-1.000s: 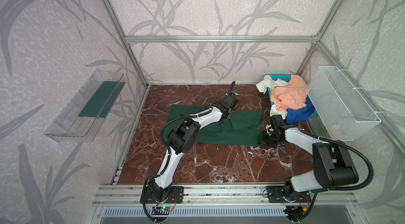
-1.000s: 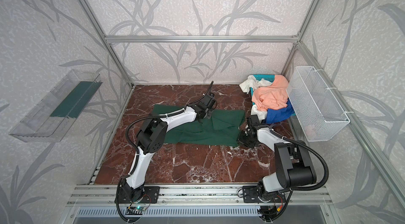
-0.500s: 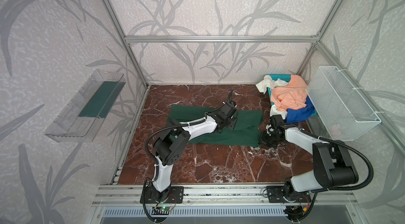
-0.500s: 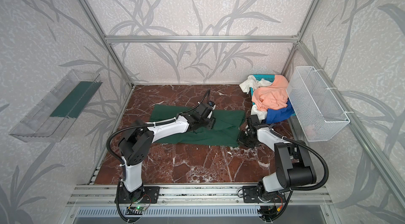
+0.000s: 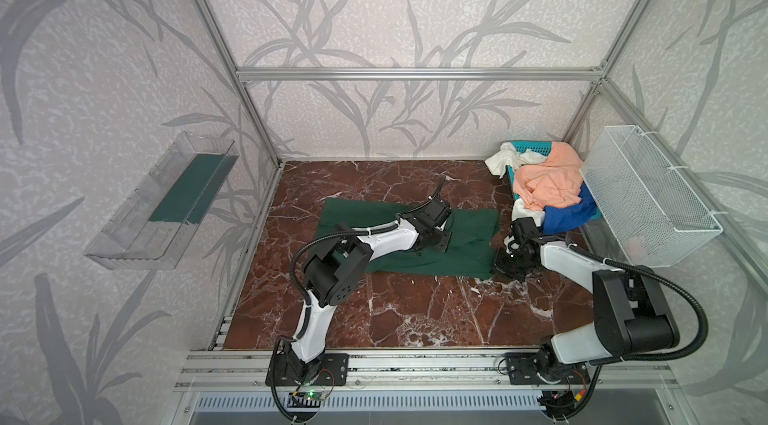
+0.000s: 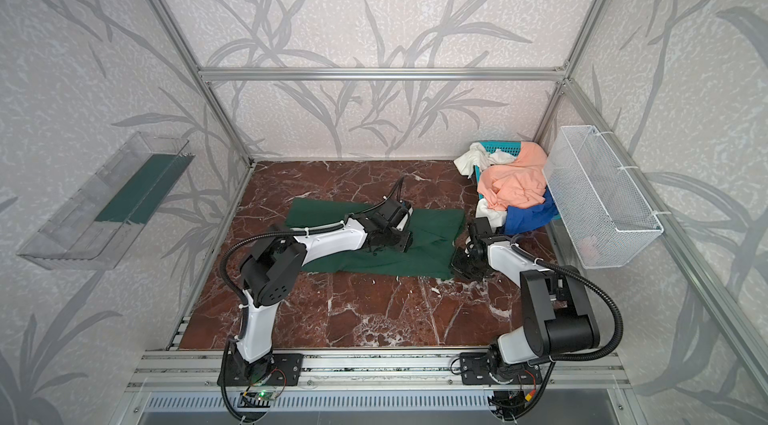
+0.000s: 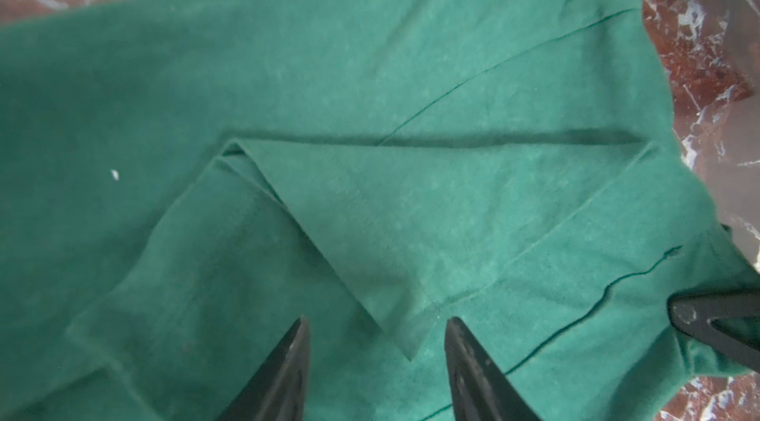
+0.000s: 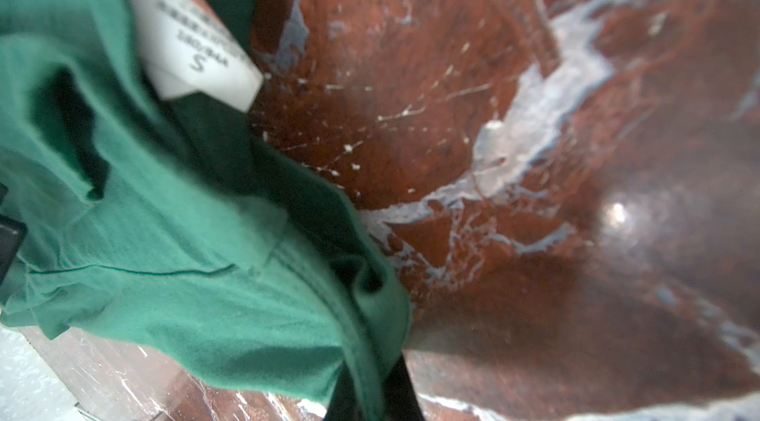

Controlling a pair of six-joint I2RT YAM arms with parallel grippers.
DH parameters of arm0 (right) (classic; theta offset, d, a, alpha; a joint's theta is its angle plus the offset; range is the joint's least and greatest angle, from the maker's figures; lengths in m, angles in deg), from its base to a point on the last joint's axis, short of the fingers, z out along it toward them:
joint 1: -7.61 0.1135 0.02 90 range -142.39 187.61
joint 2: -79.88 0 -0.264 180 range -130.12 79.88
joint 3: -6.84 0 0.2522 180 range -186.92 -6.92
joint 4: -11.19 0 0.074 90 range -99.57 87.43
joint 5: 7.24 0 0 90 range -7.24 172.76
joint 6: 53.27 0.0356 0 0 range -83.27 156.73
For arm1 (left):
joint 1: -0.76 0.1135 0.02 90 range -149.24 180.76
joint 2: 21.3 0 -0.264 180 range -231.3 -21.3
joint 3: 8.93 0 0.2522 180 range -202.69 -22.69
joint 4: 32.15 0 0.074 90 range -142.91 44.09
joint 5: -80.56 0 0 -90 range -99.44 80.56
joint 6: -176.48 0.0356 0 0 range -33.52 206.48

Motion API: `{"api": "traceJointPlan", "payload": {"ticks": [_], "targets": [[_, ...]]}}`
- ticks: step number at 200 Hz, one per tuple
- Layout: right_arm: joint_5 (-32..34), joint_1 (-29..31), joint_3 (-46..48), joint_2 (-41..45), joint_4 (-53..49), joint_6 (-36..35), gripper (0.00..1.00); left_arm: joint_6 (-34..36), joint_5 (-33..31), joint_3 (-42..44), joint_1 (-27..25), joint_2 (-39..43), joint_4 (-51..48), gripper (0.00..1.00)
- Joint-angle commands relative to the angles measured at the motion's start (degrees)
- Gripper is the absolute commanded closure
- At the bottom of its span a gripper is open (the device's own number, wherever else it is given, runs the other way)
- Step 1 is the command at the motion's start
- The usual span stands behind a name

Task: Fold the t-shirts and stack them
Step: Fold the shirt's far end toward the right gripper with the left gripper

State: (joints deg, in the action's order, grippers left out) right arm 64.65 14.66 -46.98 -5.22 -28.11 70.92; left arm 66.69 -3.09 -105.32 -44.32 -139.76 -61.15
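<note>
you're looking at a dark forest-green t-shirt (image 5: 469, 254) on a red-brown marble surface (image 5: 415, 310) veined in white and pale grey. its label (image 8: 193, 40) is white with dark print and an orange mark. the slotted basket (image 5: 536, 147) is teal; the heap there shows a peach-orange t-shirt (image 5: 548, 182), a royal blue t-shirt (image 5: 569, 215) and a white t-shirt (image 5: 509, 155). the wire basket (image 5: 648, 194) is white mesh. your left end effector (image 7: 377, 320) is black. the walls (image 5: 374, 7) carry grey leaf sprays on off-white.

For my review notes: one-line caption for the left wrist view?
Left gripper, jaws apart, above a folded flap of the green t-shirt on the marble table.
</note>
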Motion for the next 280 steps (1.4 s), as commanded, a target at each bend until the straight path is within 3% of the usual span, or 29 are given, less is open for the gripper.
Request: {"api": "traceJointPlan", "payload": {"ticks": [1, 104, 140, 168, 185, 199, 280], "targets": [[1.0, -0.1, 0.0, -0.8, -2.8, -0.2, 0.98, -0.8, 2.7, -2.0, -0.7, -1.5, -1.3, 0.50], [1.2, -0.1, 1.4, 0.0, -1.6, 0.5, 0.99, -1.2, 1.0, -6.5, -1.9, -5.4, -3.8, 0.55], [1.4, -0.1, 1.5, 0.2, -1.6, 0.4, 0.99, -1.2, 0.7, -8.4, -2.1, -6.8, -4.8, 0.66], [1.4, -0.1, 1.7, 0.1, -1.4, 0.3, 0.99, -0.9, 0.3, -10.0, -2.0, -8.0, -5.2, 0.80], [1.4, -0.1, 2.0, 0.1, -1.3, 0.4, 0.99, -0.2, 0.2, -11.6, -2.0, -8.8, -5.8, 0.95], [1.3, -0.1, 2.1, 0.1, -1.1, 0.5, 1.00, 0.4, -0.8, -13.6, -1.9, -9.7, -6.8, 1.00], [1.4, -0.1, 3.0, -0.3, -1.2, 0.5, 1.00, 3.8, -3.6, -21.2, -0.7, -12.9, -5.8, 1.00]]}}
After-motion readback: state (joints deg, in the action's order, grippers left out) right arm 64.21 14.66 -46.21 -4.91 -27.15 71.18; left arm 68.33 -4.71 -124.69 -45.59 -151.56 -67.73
